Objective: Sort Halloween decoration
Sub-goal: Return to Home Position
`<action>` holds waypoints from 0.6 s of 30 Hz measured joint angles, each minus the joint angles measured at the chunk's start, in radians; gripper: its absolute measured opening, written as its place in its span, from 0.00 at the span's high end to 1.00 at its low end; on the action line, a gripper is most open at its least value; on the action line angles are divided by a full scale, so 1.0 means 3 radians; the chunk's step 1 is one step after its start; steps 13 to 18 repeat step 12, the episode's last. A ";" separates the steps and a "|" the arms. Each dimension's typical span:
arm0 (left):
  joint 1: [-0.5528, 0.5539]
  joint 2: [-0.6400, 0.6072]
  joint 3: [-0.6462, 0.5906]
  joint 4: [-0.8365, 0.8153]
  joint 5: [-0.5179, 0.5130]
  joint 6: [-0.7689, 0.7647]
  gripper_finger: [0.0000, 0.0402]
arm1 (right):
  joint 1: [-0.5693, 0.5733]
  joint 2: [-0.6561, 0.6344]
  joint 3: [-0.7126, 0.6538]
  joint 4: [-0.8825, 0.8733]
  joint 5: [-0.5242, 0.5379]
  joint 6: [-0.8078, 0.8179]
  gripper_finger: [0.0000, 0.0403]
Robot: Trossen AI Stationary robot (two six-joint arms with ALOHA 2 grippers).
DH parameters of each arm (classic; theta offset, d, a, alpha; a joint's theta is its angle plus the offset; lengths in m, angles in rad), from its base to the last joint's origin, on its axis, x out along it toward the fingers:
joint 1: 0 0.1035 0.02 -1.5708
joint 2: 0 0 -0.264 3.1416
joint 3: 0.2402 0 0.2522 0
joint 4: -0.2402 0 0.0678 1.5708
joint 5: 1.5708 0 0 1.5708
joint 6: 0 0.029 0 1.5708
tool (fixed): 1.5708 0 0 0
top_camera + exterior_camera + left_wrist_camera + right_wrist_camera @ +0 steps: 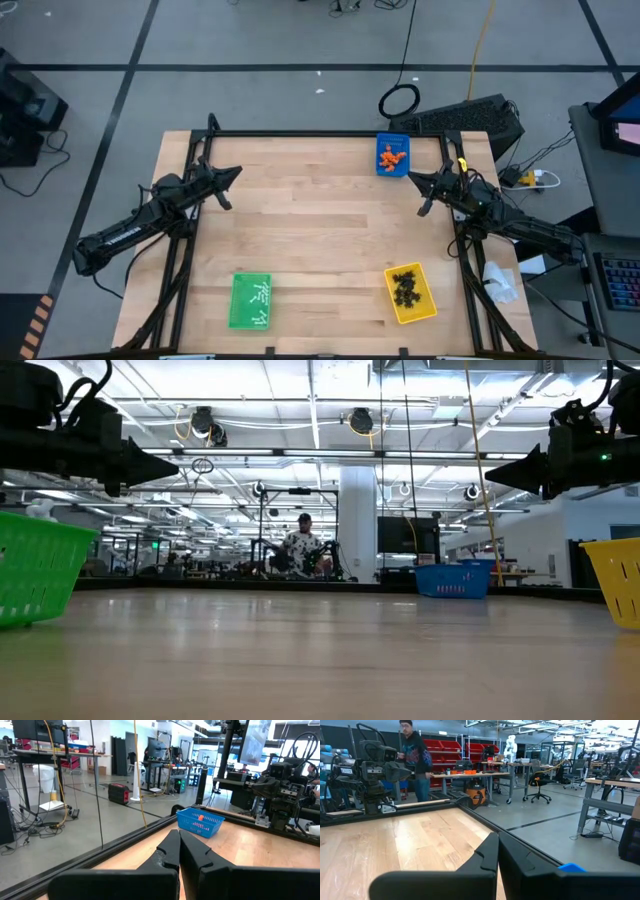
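Observation:
The Halloween decoration lies in three trays. Orange lumps (391, 154) fill the blue tray (379, 168) at the far right. Black spider shapes (406, 286) sit in the yellow tray (421, 311) at the near right. White sticks (258, 294) lie in the green tray (240, 308) near the front edge. My left gripper (238, 172) is shut, level above the table's far left. My right gripper (410, 177) is shut too, level at the far right, just short of the blue tray. Neither holds anything.
A black frame (300, 134) runs along the table's far edge and down both sides. A person (415, 755) stands beyond the table's left side, behind the left arm. The wide wooden middle of the table (320, 230) carries no object.

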 joint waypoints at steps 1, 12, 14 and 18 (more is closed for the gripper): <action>0.0001 0.0000 0.0000 0.0000 0.0000 0.0000 1.00 | 0.0000 0.0000 0.0000 0.0000 0.0000 0.0000 1.00; 0.0001 0.0000 0.0000 -0.0001 -0.0001 0.0000 1.00 | 0.0000 0.0000 0.0000 0.0001 0.0001 0.0000 1.00; 0.0001 0.0000 0.0000 -0.0001 -0.0001 0.0000 1.00 | 0.0000 0.0000 0.0000 0.0001 0.0001 0.0000 1.00; 0.0001 0.0000 0.0000 -0.0001 -0.0001 0.0000 1.00 | 0.0000 0.0000 0.0000 0.0001 0.0001 0.0000 1.00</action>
